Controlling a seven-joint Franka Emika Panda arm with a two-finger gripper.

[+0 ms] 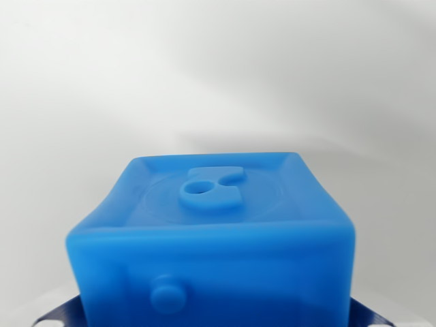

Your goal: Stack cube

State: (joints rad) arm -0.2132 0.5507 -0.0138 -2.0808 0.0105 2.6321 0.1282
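Note:
A blue cube [214,238] fills the lower middle of the wrist view, very close to the camera. Its upper face has a raised round boss with a hole, and its near face has a small round stud. Dark finger parts [60,315] show at the bottom corners, pressed against the cube's left and right sides. My gripper [212,319] is shut on the cube. No other cube is in view. Whatever lies under the cube is hidden.
A plain white surface [204,82] spreads behind and around the cube, with a soft shadow just beyond it to the wrist view's right.

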